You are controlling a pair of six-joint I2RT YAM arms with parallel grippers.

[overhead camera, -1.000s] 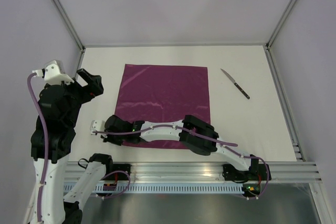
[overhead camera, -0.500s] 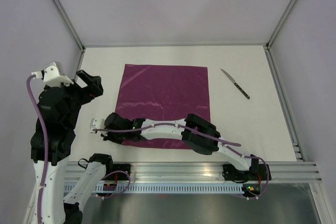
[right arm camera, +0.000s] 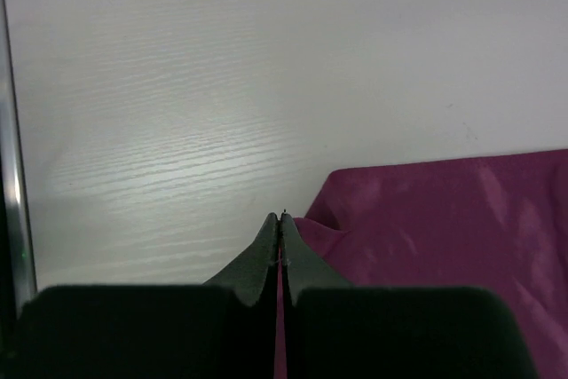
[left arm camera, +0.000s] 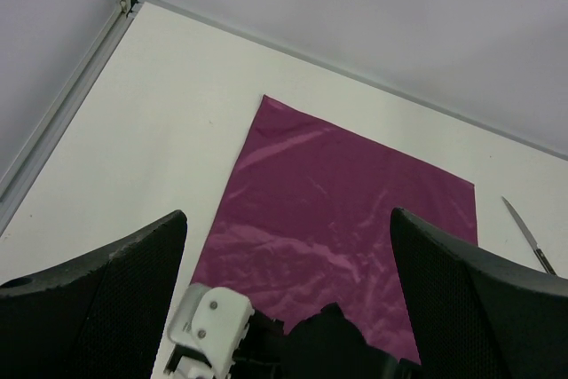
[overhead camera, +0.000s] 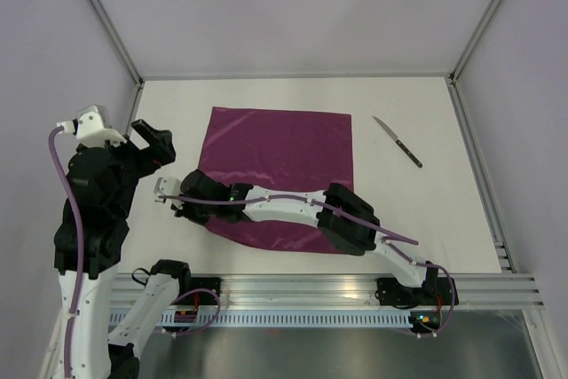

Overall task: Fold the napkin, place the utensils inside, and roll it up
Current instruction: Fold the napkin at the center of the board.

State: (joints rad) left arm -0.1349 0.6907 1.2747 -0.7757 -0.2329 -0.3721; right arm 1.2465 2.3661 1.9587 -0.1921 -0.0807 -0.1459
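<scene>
The plum-purple napkin (overhead camera: 284, 153) lies spread in the middle of the white table, its near left corner pulled up off the surface. My right arm reaches across the napkin's near edge. My right gripper (overhead camera: 180, 203) is shut on that corner, and purple cloth (right arm camera: 444, 219) shows pinched between the closed fingers (right arm camera: 280, 217). The only utensil in view, a knife (overhead camera: 397, 141) with a black handle, lies to the right of the napkin, also seen in the left wrist view (left arm camera: 525, 232). My left gripper (overhead camera: 151, 144) hangs open and empty above the table's left side (left arm camera: 288, 214).
Grey enclosure walls and aluminium posts ring the table. A metal rail (overhead camera: 355, 286) runs along the near edge by the arm bases, and another rail (right arm camera: 9, 130) lines the left side.
My right gripper has carried the napkin's near left corner away from the near edge, toward the far side, so that corner now curls up. The left arm has barely moved.
</scene>
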